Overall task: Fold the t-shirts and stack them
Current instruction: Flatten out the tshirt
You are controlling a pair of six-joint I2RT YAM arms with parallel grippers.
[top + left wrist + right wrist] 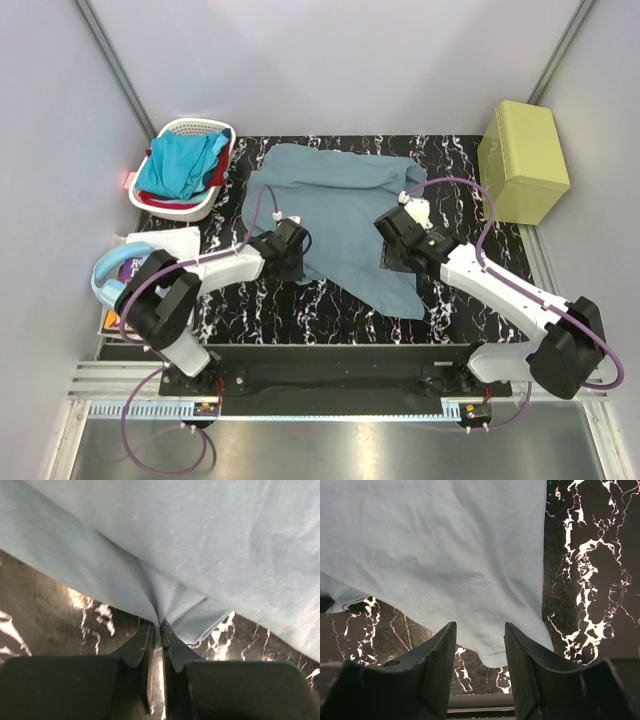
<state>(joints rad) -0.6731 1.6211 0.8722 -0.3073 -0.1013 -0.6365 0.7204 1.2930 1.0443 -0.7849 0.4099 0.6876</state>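
Observation:
A muted grey-blue t-shirt (340, 215) lies spread on the black marbled table. My left gripper (296, 252) is shut on its left edge; the left wrist view shows the cloth (200, 540) pinched between the jaws (161, 630). My right gripper (392, 248) is open above the shirt's right side; in the right wrist view the shirt (445, 555) lies under the spread jaws (480, 630), its corner between them. A turquoise t-shirt (182, 165) and a red one (150, 197) lie bundled in the white basket (213, 195).
A yellow-green box (524, 160) stands at the back right. Blue headphones (103, 283) and a book (145, 248) lie on the left side of the table. Grey walls close in on both sides.

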